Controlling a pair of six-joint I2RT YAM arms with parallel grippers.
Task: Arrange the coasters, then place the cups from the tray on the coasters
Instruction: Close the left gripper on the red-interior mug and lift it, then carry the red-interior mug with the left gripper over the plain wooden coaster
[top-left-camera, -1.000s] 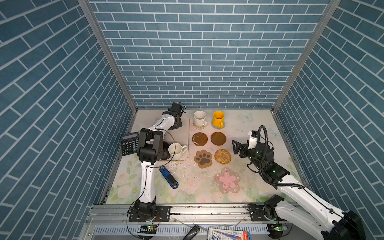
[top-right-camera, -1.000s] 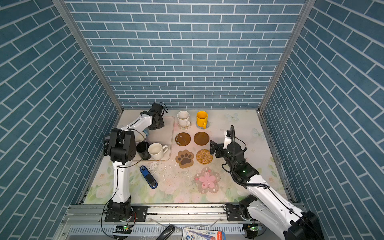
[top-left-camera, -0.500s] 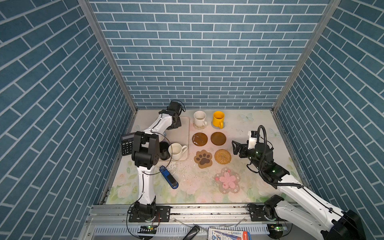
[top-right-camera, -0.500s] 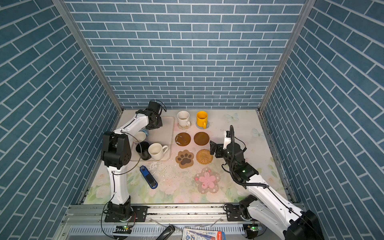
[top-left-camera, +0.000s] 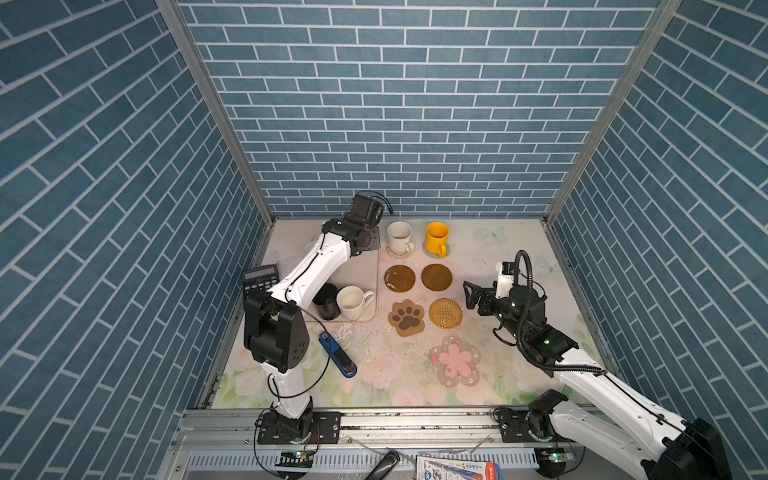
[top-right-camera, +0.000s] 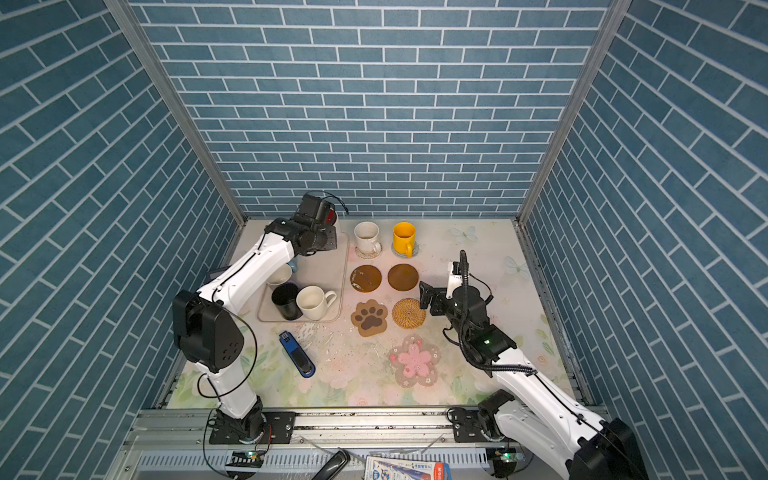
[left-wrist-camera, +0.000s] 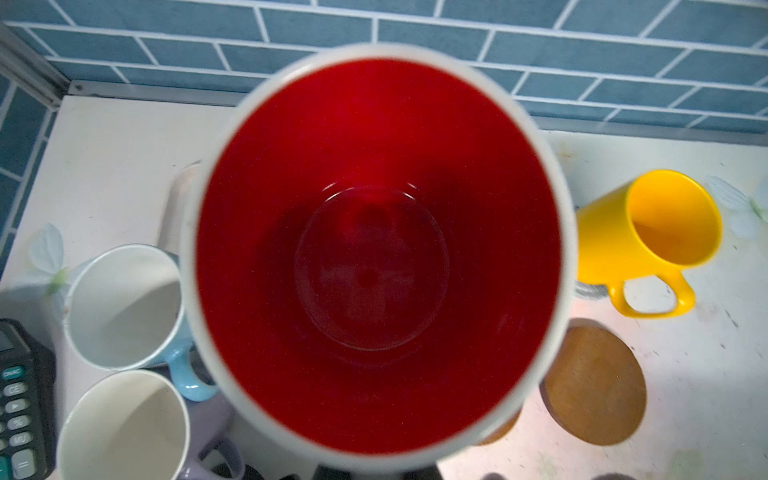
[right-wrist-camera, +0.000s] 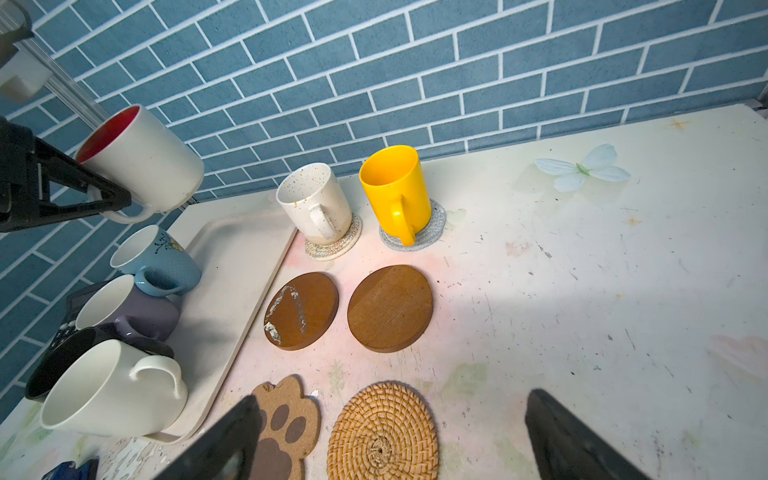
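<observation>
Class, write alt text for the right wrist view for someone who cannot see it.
The left gripper holds a red-lined white mug aloft by its handle; four mugs sit on the tray. A speckled mug and yellow mug stand on woven coasters; the brown discs, paw coaster and rattan coaster lie bare.

blue brick-pattern walls (top-left-camera: 415, 104) on three sides; pale floral tabletop (top-left-camera: 390, 374); metal rail (top-left-camera: 415, 419) at front.

Both top views are bright, evenly lit and sharp; the blue brick walls (top-left-camera: 395, 104) splay at the edges. In the left wrist view the white mug with a red inside (left-wrist-camera: 378, 257) has a blurred rim and a shadowed bottom. In the right wrist view a soft shadow crosses the pale floral desk (right-wrist-camera: 582, 291), and the black fingers (right-wrist-camera: 565, 449) are out of focus.
</observation>
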